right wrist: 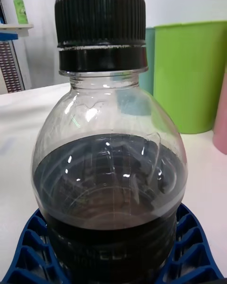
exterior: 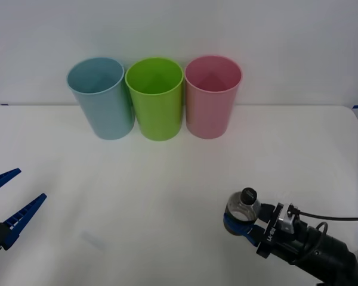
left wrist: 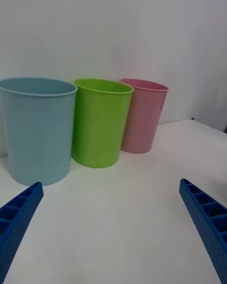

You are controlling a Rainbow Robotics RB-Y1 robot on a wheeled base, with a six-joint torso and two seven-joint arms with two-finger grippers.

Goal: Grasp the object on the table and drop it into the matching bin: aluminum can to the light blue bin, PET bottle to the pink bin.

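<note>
Currently, right gripper [exterior: 241,223] clamps the PET bottle [exterior: 244,206] upright between its fingers; left gripper [exterior: 5,199] idles with fingers spread apart.

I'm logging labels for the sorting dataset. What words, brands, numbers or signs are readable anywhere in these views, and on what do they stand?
None can be read for certain.
PET bottle: no label; faint embossed marks low on its dark lower half, too blurred to read.
Right gripper: small white lettering on its black mount behind the jaws, too small to read.
Light blue bin, green bin, pink bin: plain, no text.
</note>
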